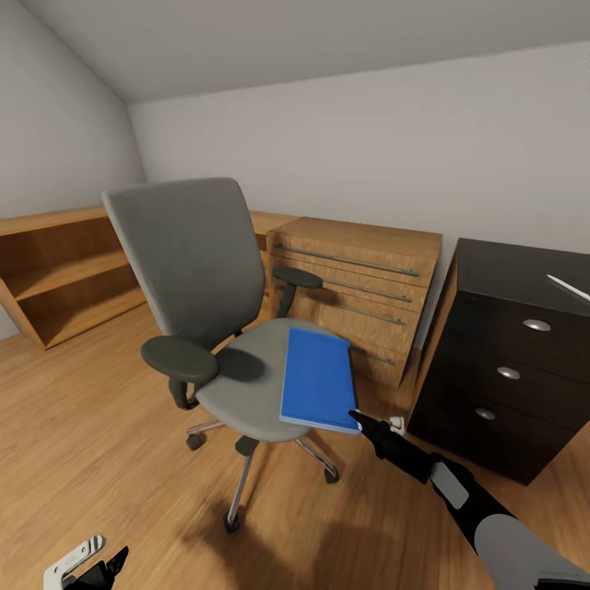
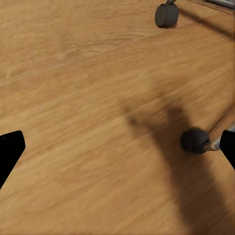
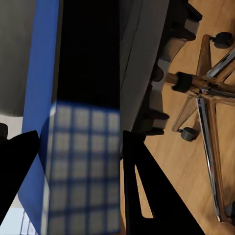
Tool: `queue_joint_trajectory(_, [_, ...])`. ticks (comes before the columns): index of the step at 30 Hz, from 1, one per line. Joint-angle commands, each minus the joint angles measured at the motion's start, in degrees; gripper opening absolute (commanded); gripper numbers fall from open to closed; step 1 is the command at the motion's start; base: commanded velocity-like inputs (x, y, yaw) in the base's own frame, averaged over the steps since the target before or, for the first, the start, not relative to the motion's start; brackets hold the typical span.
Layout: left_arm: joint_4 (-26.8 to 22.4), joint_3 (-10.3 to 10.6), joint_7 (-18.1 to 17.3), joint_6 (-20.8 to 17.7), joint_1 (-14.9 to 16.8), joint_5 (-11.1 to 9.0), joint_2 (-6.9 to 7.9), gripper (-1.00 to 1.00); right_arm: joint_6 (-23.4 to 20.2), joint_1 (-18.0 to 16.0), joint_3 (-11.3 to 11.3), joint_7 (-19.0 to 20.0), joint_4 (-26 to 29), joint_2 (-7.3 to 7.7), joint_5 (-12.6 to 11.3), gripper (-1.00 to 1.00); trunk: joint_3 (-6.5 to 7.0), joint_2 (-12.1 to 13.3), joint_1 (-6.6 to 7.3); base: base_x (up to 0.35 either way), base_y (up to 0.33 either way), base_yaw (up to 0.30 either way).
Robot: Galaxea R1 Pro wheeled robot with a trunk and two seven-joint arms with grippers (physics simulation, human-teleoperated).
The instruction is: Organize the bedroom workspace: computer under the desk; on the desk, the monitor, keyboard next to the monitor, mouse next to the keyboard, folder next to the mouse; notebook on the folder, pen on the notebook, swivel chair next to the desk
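The grey swivel chair [image 1: 188, 270] stands mid-room on the wood floor. On its seat lies the blue folder [image 1: 318, 378], its near corner hanging over the seat's front edge. My right gripper [image 1: 358, 419] is at that corner; in the right wrist view the right gripper [image 3: 81, 142] has both fingers pressed against the folder [image 3: 44, 73], shut on it. The black desk's drawer unit [image 1: 508, 360] is to the right, with the white pen [image 1: 569, 287] on its top. My left gripper [image 1: 94, 565] hangs low over the floor, and the left gripper [image 2: 119, 147] is open and empty.
A light wooden drawer chest [image 1: 360, 287] stands between the chair and the desk, close behind the chair. A low wooden shelf [image 1: 57, 270] runs along the left wall. The chair's chrome base with casters [image 2: 195, 140] spreads over the floor near my left gripper.
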State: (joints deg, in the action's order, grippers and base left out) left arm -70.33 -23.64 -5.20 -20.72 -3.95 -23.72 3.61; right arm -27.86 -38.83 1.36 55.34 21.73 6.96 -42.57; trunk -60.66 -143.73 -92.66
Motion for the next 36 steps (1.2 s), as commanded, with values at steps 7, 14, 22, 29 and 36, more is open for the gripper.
queue_joint_trajectory(7, [-0.06, -0.09, -0.16, -0.38, 0.0, -0.36, -0.01, 1.0, -0.47, -0.02, 0.13, 0.1, 0.02, -0.02, -0.14, -1.0, 1.52, 0.08, 0.19, 0.0, 0.0, 0.0])
queue_joint_trajectory(14, [-0.07, -0.04, -0.16, -0.38, 0.0, -0.33, -0.06, 1.0, -0.51, -0.02, 0.13, 0.12, 0.11, 0.06, -0.14, -1.0, 3.07, 0.17, 0.37, 0.0, 0.0, 0.0])
queue_joint_trajectory(22, [-0.07, 0.0, -0.16, -0.38, 0.0, -0.28, -0.09, 1.0, -0.52, -0.02, 0.07, 0.12, 0.22, 0.07, -0.14, -1.0, 4.84, 0.28, 0.57, 0.0, 0.0, 0.0])
queue_joint_trajectory(29, [-0.01, 0.0, -0.13, -0.38, 0.0, -0.29, -0.11, 1.0, -0.61, -0.02, 0.13, 0.09, 0.24, 0.07, -0.14, -1.0, 6.39, 0.37, 0.75, 0.0, 0.0, 0.0])
queue_joint_trajectory(36, [0.87, 0.06, 0.2, -0.43, 0.0, -0.27, -0.07, 1.0, -0.62, -0.02, 0.13, 0.04, 0.24, 0.03, -0.14, -1.0, 7.94, 0.47, 0.93, 0.0, 0.0, 0.0])
